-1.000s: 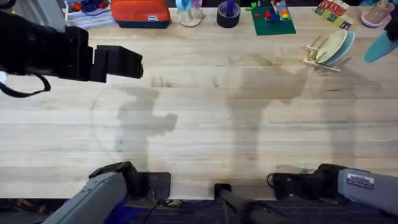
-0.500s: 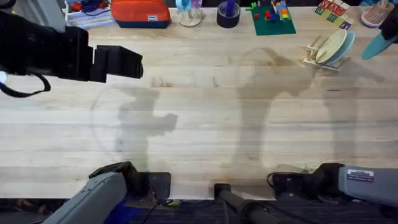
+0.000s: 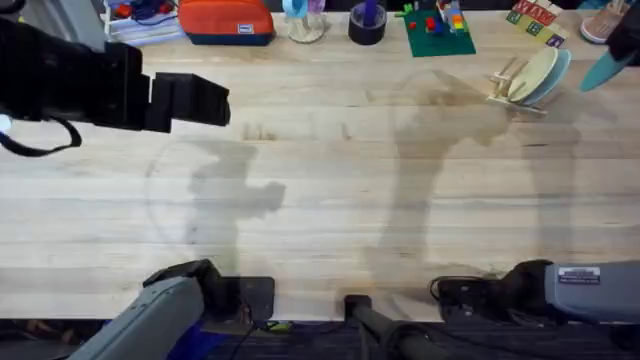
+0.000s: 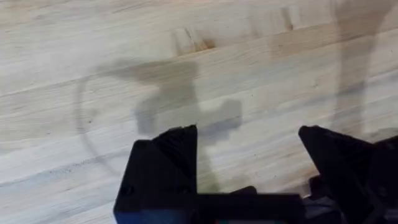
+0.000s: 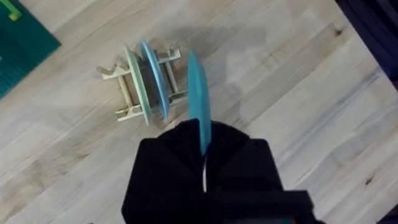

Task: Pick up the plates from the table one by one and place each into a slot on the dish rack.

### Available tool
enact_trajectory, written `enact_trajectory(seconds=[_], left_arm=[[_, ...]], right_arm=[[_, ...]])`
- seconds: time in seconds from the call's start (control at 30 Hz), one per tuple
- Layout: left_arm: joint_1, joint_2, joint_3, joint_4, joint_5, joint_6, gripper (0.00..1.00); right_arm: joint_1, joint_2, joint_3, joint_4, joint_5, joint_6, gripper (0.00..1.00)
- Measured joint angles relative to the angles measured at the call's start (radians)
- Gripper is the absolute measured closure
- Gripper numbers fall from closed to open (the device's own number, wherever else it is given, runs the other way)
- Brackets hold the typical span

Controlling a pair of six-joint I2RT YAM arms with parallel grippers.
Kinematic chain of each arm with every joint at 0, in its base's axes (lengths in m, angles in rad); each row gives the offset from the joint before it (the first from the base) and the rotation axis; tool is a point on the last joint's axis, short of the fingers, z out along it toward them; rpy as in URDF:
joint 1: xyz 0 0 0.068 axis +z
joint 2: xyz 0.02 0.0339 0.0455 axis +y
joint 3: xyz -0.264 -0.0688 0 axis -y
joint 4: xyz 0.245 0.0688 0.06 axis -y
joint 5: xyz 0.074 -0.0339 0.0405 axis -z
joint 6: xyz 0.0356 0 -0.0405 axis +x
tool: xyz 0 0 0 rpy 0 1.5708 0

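Note:
The dish rack [image 3: 516,85] stands at the far right of the table [image 3: 330,190], with a cream plate [image 3: 533,72] and a pale blue plate [image 3: 556,72] upright in its slots. My right gripper [image 3: 628,40] hangs just right of the rack, shut on a bright cyan plate [image 3: 603,72]. In the right wrist view the cyan plate [image 5: 198,102] is held on edge above the table, beside the rack [image 5: 144,84] and roughly parallel to its plates. Over the table's left side my left gripper [image 3: 205,100] is raised, and in its own view the left gripper [image 4: 249,155] is open with nothing between its fingers.
Along the far edge stand an orange pouch [image 3: 225,20], a dark tape roll [image 3: 367,25], a green brick baseplate [image 3: 438,32] and coloured blocks [image 3: 535,20]. The baseplate's corner [image 5: 18,37] lies near the rack. Both arm bases sit at the near edge.
My right gripper has carried the cyan plate slightly closer to the dish rack, and its shadow has slid right towards the rack. The left arm has not moved.

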Motion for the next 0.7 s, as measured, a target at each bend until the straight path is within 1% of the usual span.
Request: enact_trajectory(seconds=[0.3,0.7], left_arm=[[0.000,0.000,0.000,0.000,0.000,0.000,0.007],[0.000,0.000,0.000,0.000,0.000,0.000,0.008]], right_arm=[[0.000,0.083,0.000,0.067,0.000,-0.021,0.973],[0.000,0.140,0.000,0.132,0.000,-0.046,0.972]])
